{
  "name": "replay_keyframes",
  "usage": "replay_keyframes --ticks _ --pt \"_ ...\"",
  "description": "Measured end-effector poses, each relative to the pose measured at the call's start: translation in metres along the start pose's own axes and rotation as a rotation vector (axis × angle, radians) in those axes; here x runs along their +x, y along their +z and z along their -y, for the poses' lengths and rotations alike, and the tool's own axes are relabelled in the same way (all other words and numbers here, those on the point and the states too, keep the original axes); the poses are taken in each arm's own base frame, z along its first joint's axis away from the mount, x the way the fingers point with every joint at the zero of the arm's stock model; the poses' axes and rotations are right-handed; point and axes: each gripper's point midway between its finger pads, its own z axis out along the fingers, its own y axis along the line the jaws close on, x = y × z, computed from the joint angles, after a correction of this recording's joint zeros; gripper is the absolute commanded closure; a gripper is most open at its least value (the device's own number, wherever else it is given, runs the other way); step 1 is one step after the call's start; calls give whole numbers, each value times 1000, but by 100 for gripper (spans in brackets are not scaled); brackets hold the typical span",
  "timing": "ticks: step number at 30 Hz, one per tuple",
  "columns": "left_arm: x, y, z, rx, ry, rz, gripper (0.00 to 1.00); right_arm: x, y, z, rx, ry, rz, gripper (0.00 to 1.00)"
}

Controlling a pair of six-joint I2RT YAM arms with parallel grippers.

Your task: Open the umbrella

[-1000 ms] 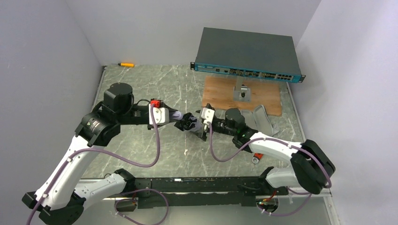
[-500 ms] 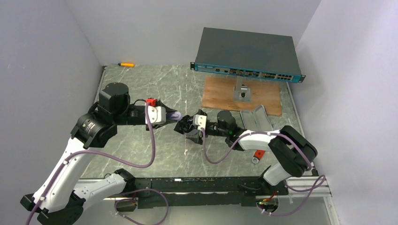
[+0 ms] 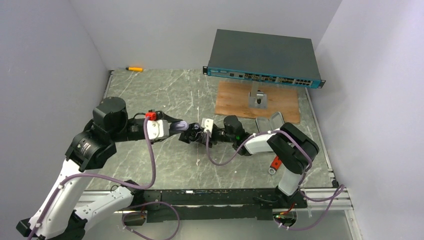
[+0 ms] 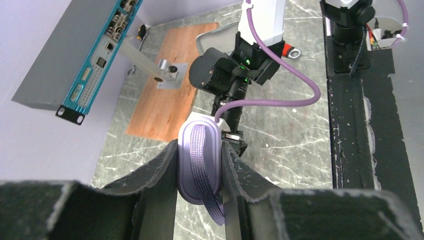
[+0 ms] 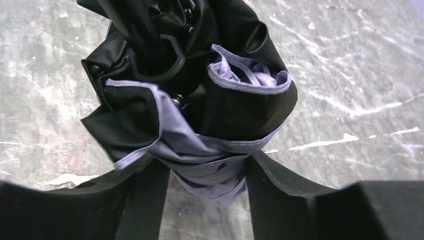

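Observation:
The umbrella (image 3: 193, 133) hangs folded between my two arms, just above the marble table (image 3: 165, 95). Its pale lavender handle (image 4: 199, 159), with a woven wrist strap, is clamped in my left gripper (image 4: 200, 146), whose fingers press both its sides. In the top view the left gripper (image 3: 181, 125) holds the left end. The bunched canopy (image 5: 200, 95), black with a silvery-lavender face, fills my right gripper (image 5: 205, 164), whose fingers press the fabric on both sides. The right gripper (image 3: 198, 134) meets the umbrella from the right. The shaft is hidden.
A dark grey box with a teal front (image 3: 263, 57) stands raised at the back right over a wooden board (image 3: 235, 100) with a metal stand (image 3: 258, 100). An open grey case (image 3: 271, 122) and a red item (image 3: 274, 164) lie right. An orange pen (image 3: 134, 68) lies far left.
The right gripper has slid left onto the canopy and narrowed its jaws on it. The left arm has drawn back to the left with the handle, taking the umbrella with it.

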Motion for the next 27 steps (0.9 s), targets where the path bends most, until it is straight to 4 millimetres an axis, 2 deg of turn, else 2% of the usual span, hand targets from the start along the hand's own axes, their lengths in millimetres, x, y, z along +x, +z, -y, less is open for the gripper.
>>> replay_keyframes --ticks 1,2,5,8,9,10,14,15,19,23,25,27 --pt "1 -2 -1 -18 -1 -2 100 1 0 0 0 9 -4 85" --pt "2 -3 -2 -36 -9 -2 100 1 0 0 -2 15 -8 98" --pt "4 -5 -11 -89 -39 0 100 2 -5 -1 -7 16 -20 100" --pt "0 -4 -18 -109 -62 23 100 0 -19 -4 -5 25 -38 100" --pt "-2 -3 -18 -106 -68 31 97 -1 -23 -5 -5 29 -43 100" --pt "-4 -3 -18 -101 -72 38 84 -2 -29 -6 -5 36 -52 100" --pt "-5 -1 -20 -105 -69 44 9 -3 -52 -10 -11 54 -113 100" --pt "-3 -2 -24 -123 -59 35 1 -4 -58 -14 -27 70 -135 100" --pt "18 -5 -41 -224 -74 -29 0 -17 -77 -25 -86 130 -200 100" --pt "46 -17 -67 -372 -78 -102 0 -29 -98 -36 -135 204 -253 100" --pt "47 -26 -84 -450 -51 -115 0 -29 -106 -42 -159 253 -286 100" --pt "40 -39 -105 -557 -1 -113 0 -26 -115 -50 -183 316 -329 100"
